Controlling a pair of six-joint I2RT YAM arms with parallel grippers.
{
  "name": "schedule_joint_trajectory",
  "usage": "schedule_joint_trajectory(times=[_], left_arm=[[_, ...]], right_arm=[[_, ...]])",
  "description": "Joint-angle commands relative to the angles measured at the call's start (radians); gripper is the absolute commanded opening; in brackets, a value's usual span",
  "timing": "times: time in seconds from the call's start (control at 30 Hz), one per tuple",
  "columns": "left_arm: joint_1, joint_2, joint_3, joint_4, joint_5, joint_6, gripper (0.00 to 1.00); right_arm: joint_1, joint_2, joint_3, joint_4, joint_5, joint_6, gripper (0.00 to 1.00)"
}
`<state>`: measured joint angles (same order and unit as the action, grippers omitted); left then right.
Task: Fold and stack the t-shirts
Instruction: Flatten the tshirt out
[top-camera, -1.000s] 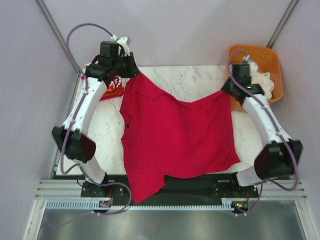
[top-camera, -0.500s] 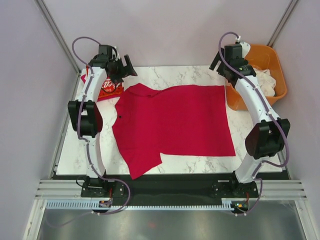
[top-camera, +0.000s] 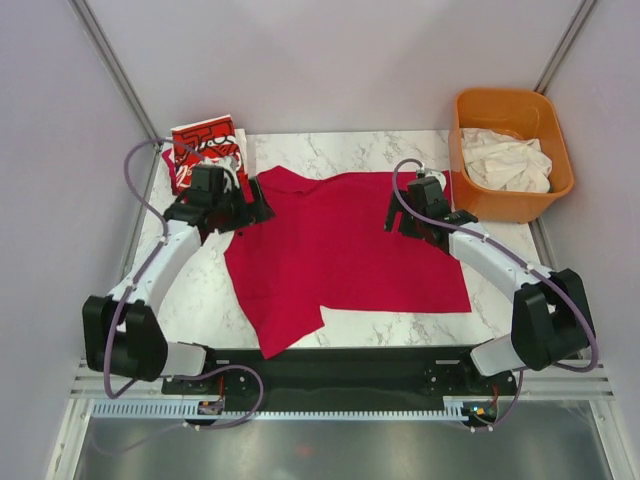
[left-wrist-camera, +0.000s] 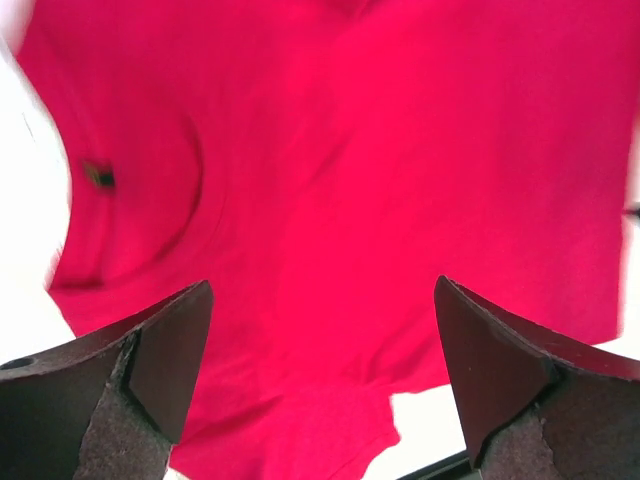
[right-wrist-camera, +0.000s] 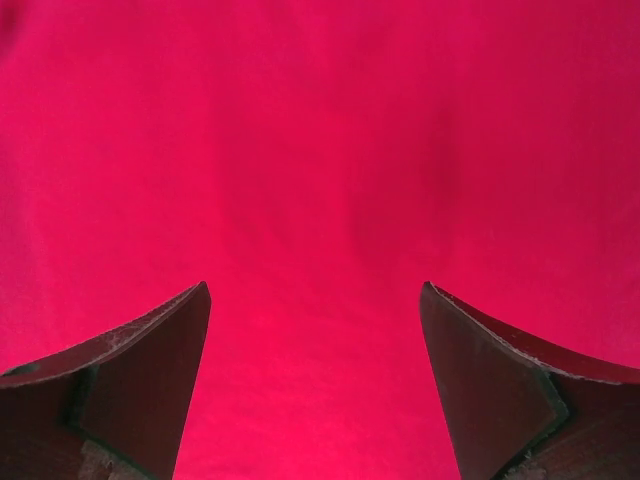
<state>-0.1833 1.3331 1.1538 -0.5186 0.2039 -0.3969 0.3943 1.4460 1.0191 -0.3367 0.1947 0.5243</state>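
1. Across mid-frame, plain crimson soft-cloth t-shirt (top-camera: 350, 250) spread flat on the tabletop. No longer hoisted by its far edge and trailing over the near edge as a second ago. One flap jutting toward lower left, same as half a second ago.
2. At the shirt's upper left corner, left black two-finger gripper (top-camera: 250, 203), let go, jaws wide and empty. Lowered from the frame's upper left.
3. Over the shirt's right part, right black two-finger gripper (top-camera: 400, 215), likewise released and holding nothing. Drawn in from the upper right.
4. At upper left, folded red t-shirt with white script print (top-camera: 205, 145), now uncovered by the arm.
5. At upper right, off-white cloth shirts (top-camera: 505, 160) bunched inside orange plastic tub (top-camera: 510, 210), unmoved.
6. Underneath, white grey-veined marble tabletop (top-camera: 330, 150). Around it, pale grey walls (top-camera: 340, 60). Along the bottom, metal rail (top-camera: 340, 410).
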Motion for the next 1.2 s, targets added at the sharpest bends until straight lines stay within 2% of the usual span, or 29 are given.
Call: schedule_joint_trajectory(times=[0.0,0.3,0.43,0.7,0.77,0.97,1.0,1.03,1.17], left_arm=[[0.004,0.046,-0.175,0.15,0.032,-0.103,0.98],[-0.013,0.129,-0.333,0.301,-0.038,-0.233,0.98],[-0.03,0.106,-0.425,0.353,-0.073,-0.27,0.98],[-0.033,0.06,-0.606,0.351,-0.098,-0.273,0.98],[-0.039,0.013,-0.634,0.351,-0.098,-0.273,0.98],[-0.1,-0.342,-0.759,0.351,-0.098,-0.273,0.98],[-0.113,-0.383,-0.773,0.142,-0.166,-0.279,0.95],[-0.125,-0.481,-0.79,0.117,-0.17,-0.536,0.95],[-0.13,-0.65,-0.804,0.043,-0.132,-0.546,0.95]], right_arm=[[-0.011,-0.001,-0.062,0.116,-0.11,0.046,0.93],[-0.032,0.047,-0.27,0.215,-0.233,0.097,0.93],[-0.055,0.071,-0.368,0.28,-0.281,0.114,0.92],[-0.054,-0.019,-0.488,0.272,-0.282,0.115,0.93],[-0.054,-0.067,-0.505,0.24,-0.284,0.117,0.94],[-0.054,-0.251,-0.593,0.11,-0.27,0.144,0.96],[-0.055,-0.28,-0.617,0.093,-0.27,0.152,0.97],[-0.054,-0.347,-0.628,0.064,-0.274,0.16,0.97],[-0.052,-0.493,-0.59,-0.037,-0.278,0.198,0.96]])
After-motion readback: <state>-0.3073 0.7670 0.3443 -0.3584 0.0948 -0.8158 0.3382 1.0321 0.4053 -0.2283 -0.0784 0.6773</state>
